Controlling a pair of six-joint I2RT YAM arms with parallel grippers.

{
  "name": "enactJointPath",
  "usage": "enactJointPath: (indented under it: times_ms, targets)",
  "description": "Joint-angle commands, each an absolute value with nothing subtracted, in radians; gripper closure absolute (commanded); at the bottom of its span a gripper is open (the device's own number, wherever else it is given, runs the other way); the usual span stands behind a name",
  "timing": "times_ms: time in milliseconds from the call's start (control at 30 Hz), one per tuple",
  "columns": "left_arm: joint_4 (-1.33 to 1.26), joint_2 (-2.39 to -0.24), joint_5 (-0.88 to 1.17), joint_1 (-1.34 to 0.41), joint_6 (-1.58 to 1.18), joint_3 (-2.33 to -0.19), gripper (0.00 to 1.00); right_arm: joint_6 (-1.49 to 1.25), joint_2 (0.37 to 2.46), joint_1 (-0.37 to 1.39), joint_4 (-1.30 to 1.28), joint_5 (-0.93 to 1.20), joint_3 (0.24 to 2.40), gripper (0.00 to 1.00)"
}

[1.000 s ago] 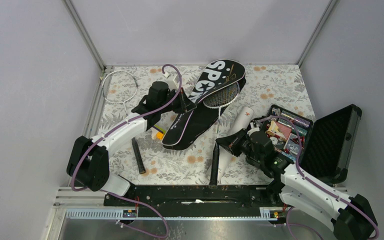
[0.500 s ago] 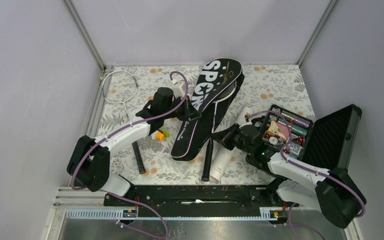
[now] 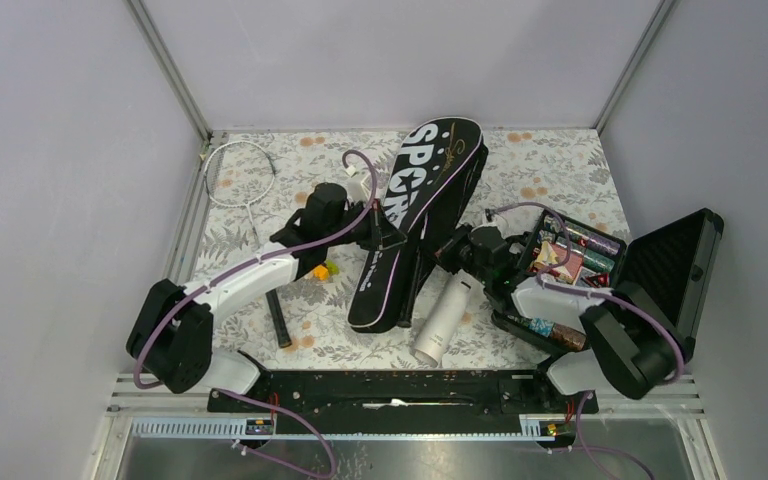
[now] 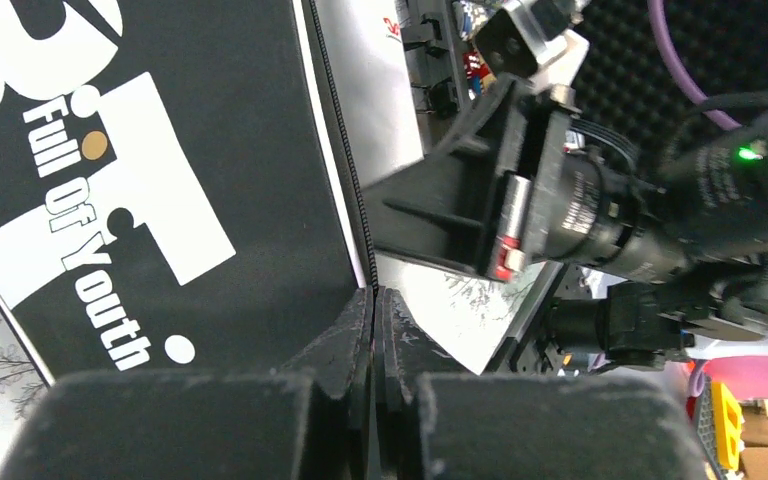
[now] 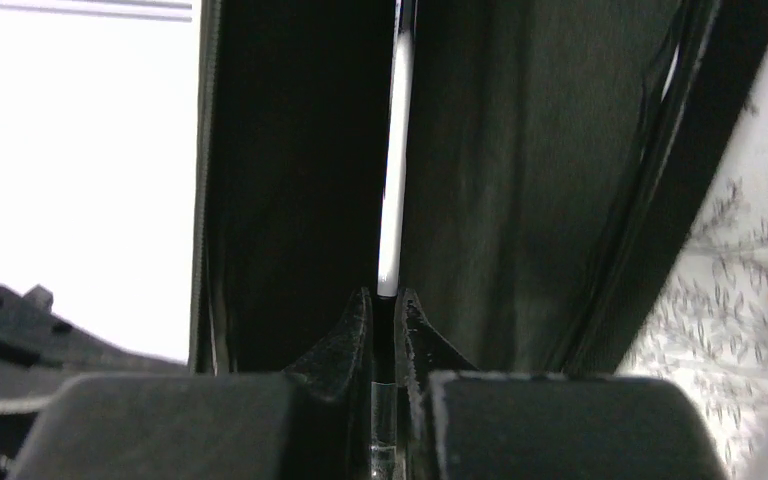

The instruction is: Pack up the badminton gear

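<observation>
- Left fingers point(image 4: 345, 345) pinched shut on the bag point(image 3: 412, 215) edge, centre frame.
- Right fingers point(image 5: 355, 330) clamp the racket point(image 5: 393, 190) shaft; its head is hidden inside the bag.
- Tube point(image 3: 442, 318) lies beside the bag's lower right, with the case point(image 3: 675, 275) close behind.

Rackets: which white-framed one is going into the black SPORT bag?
The one whose thin white shaft the right gripper pinches inside the black racket-shaped bag; the other racket lies uncovered, far left.
</observation>
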State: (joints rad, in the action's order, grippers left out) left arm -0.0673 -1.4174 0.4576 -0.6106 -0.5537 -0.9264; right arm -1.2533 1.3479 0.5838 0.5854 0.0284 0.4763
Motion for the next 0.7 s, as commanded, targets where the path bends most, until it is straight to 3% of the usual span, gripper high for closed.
enactJointPath:
  times_ms: [0, 667]
  targets:
    - [-0.245, -1.358, 0.484, -0.618, -0.661, -0.872, 1.00, -1.199, 1.451, 0.560, 0.814, -0.073, 0.570, 1.00]
    - [-0.582, -1.419, 0.443, -0.623, -0.915, -0.753, 1.00, -1.133, 1.752, 0.557, 0.922, -0.219, 0.763, 1.00]
